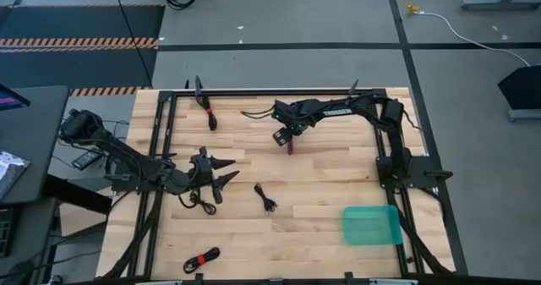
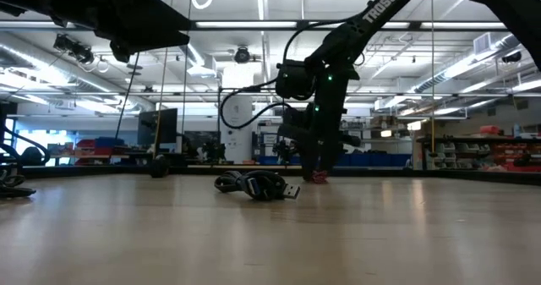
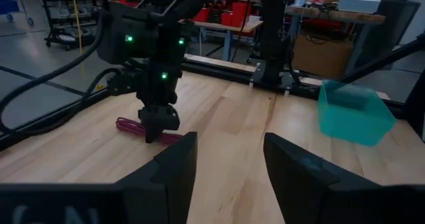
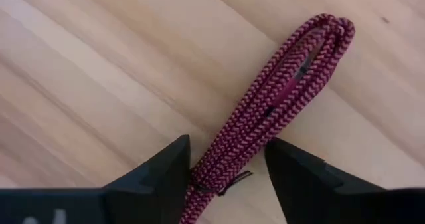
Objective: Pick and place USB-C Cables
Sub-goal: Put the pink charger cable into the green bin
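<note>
1. Straddling the maroon cable (image 4: pixel 279 94), the right gripper (image 1: pixel 286 138) has its jaws open, one finger either side of the bundle on the tabletop (image 1: pixel 321 183).
2. "TROSSEN" reads in white along the right arm in the low view.
3. The left gripper (image 1: pixel 221 177) waits with jaws spread, empty; a black cable (image 1: pixel 201 202) lies just beside it, another (image 1: pixel 266 198) nearby.
4. The teal tray (image 1: pixel 371 224) sits well apart from both jaws.

Bright overhead strip lights, soft shadows, blurred wrist foregrounds
</note>
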